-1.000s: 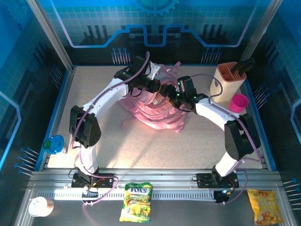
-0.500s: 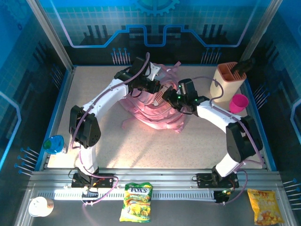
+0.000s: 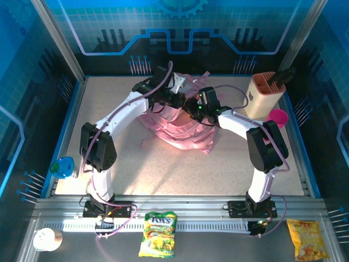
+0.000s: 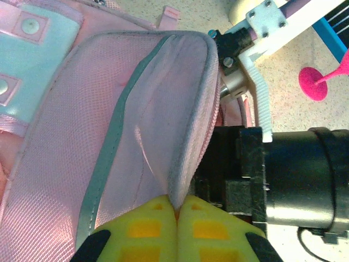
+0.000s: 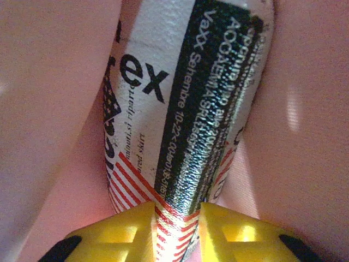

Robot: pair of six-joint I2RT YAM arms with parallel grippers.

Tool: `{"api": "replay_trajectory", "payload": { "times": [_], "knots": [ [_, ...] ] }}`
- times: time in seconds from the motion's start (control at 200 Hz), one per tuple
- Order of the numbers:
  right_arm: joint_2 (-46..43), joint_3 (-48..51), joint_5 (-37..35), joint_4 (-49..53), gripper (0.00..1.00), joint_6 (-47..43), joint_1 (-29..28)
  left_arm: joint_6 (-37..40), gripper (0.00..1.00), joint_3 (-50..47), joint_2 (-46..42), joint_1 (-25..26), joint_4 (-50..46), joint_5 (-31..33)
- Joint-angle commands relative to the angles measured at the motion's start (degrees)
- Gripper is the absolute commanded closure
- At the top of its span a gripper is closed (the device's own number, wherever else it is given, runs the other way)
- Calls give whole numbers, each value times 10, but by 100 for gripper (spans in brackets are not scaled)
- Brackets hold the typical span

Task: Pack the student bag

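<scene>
The pink student bag (image 3: pixel 180 130) lies crumpled at the middle back of the table. My left gripper (image 3: pixel 181 101) (image 4: pixel 177 210) is shut on the mesh-lined rim of the student bag's opening flap (image 4: pixel 147 109), holding it up. Close to its right, my right gripper (image 3: pixel 193 107) (image 5: pixel 175 215) reaches into the opening. It is part open around a white printed pouch (image 5: pixel 185 98) with black lettering and red stripes. Pink lining (image 5: pixel 49 109) surrounds the pouch on both sides. The right arm's black wrist (image 4: pixel 294 174) sits right beside the held flap.
A beige pen holder (image 3: pixel 265 91) and a pink cup (image 3: pixel 277 118) (image 4: pixel 313 82) stand at the back right. A blue object (image 3: pixel 64 166) sits at the left edge. On the front rail lie a Fox's candy bag (image 3: pixel 158 233), a yellow snack bag (image 3: pixel 307 238) and a white cup (image 3: pixel 46 239).
My right gripper has moved left and down around the pouch, going into the bag's opening beside the left gripper. The left gripper has kept its hold in place.
</scene>
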State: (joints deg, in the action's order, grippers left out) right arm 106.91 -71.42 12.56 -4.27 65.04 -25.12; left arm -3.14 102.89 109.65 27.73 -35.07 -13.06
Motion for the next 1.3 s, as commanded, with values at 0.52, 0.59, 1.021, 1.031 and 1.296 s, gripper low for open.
{"api": "replay_trajectory", "payload": {
  "times": [0.52,0.59,1.021,1.031,1.296],
  "knots": [
    [-227,206,-78,-7,48,-23,25,-60,68,-43,-54,-4,43,-25],
    [-267,229,-117,20,39,-33,25,-89,55,-65,-69,-5,52,17],
    [-275,142,-179,114,22,-99,-7,-310,39,-240,-139,-96,97,13],
    [-274,142,-179,114,22,-100,-7,-316,39,-244,-139,-100,100,8],
    [-266,142,-185,111,22,-94,-24,-451,42,-318,-108,-163,190,-94]
  ]
}}
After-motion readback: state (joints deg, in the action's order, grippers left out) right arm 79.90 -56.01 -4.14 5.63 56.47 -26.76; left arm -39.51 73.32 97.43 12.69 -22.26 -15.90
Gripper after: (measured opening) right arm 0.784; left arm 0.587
